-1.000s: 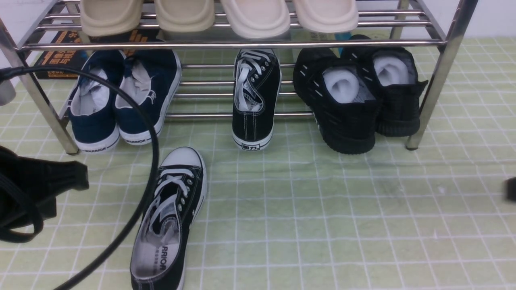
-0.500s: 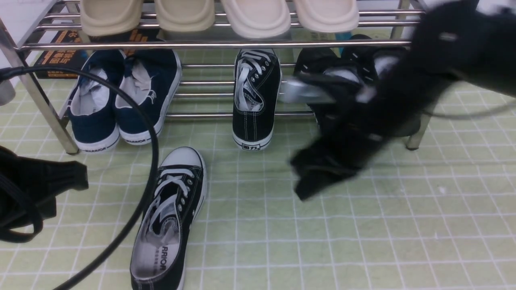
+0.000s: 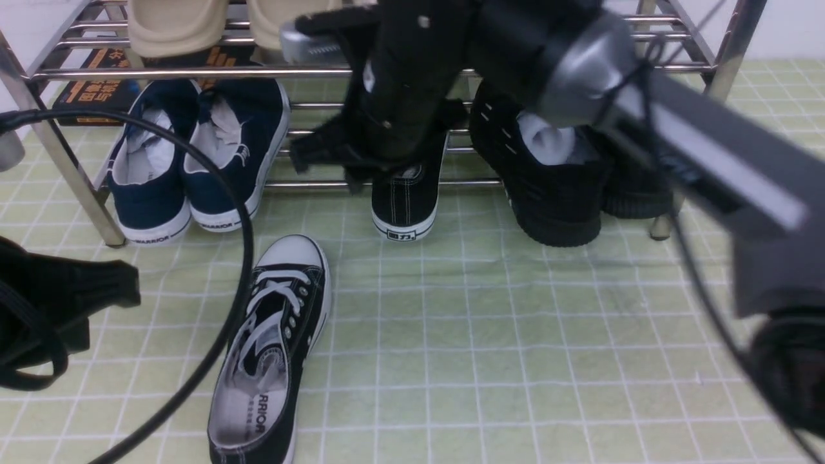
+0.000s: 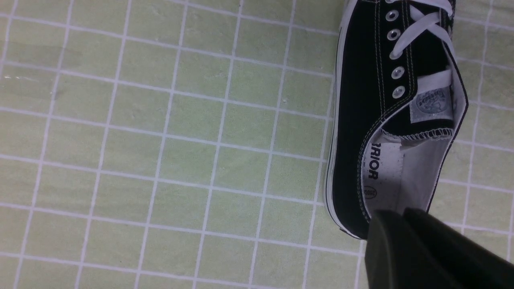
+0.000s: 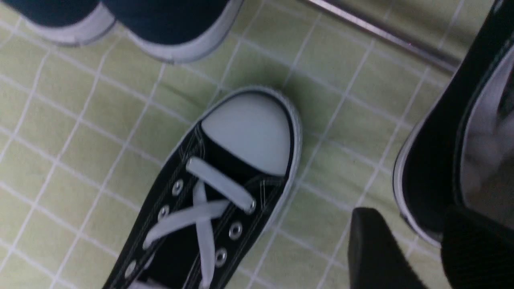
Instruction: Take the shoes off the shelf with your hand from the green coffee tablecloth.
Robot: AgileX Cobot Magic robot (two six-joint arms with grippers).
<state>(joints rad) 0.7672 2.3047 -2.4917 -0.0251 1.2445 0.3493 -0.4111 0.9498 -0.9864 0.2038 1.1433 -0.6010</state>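
You have two black canvas shoes to track. The shelved shoe (image 3: 407,203) sits on the lower tier of the shelf (image 3: 58,151), which runs along the tabletop's far edge. Its heel pokes out past the front bar toward the near edge. The loose shoe (image 3: 271,348) lies on the green cloth (image 3: 515,361) toward the near-left corner, with its toe pointing at the shelf.

Your right gripper (image 5: 407,218) hangs over the shelved shoe with its jaws apart. One finger is outside the heel wall and one is over the opening, with nothing pinched. Your left gripper (image 4: 401,218) is above and to the left of the loose shoe's heel, its fingers pressed together around nothing.

Two navy sneakers (image 3: 232,148) and two black knit sneakers (image 3: 554,193) flank the shelved shoe, left and right. Two beige slippers (image 3: 177,26) show on the upper tier. Your right arm (image 3: 644,116) hides the rest of that tier and the shelved shoe's laces. One black cable (image 3: 242,245) loops across the navy pair and the loose shoe. One dark box (image 3: 97,90) with orange print lies behind the shelf, near the far-left corner.
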